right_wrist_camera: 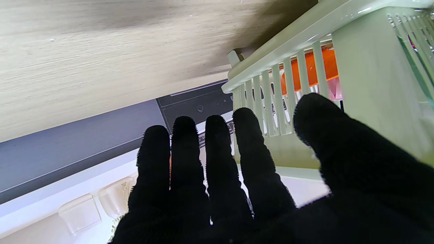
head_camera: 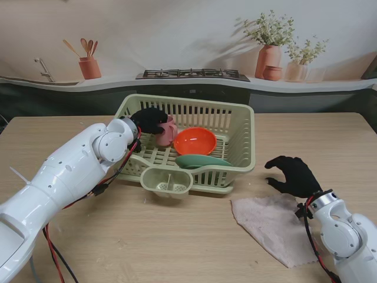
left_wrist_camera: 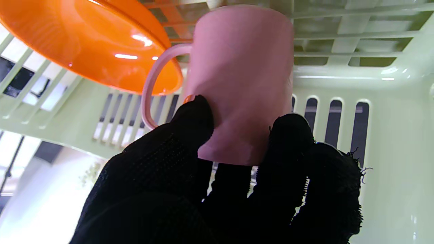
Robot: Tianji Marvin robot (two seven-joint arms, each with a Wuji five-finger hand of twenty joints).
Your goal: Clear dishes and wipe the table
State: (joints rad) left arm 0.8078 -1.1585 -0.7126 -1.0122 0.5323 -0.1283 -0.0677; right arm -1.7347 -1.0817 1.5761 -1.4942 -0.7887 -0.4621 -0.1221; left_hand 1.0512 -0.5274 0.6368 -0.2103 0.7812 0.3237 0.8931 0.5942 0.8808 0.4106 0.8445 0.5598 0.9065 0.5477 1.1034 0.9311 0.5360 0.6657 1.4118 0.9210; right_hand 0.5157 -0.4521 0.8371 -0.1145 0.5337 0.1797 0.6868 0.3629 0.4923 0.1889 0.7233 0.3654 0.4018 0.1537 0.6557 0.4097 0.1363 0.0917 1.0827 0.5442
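Left wrist view alone shows the left hand [left_wrist_camera: 217, 189] clamped on the pink mug [left_wrist_camera: 242, 81]; right hand [head_camera: 293, 175] spread, empty.

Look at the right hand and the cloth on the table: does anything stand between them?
Nothing visible does. In the stand view the right hand is open, fingers spread, at the far edge of the pinkish cloth, which lies flat on the bare wooden table. The green dish basket stands off to its left, apart from the cloth.

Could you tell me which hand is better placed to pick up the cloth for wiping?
Right hand: open, at the pink cloth's far edge. The left hand grips the pink mug.
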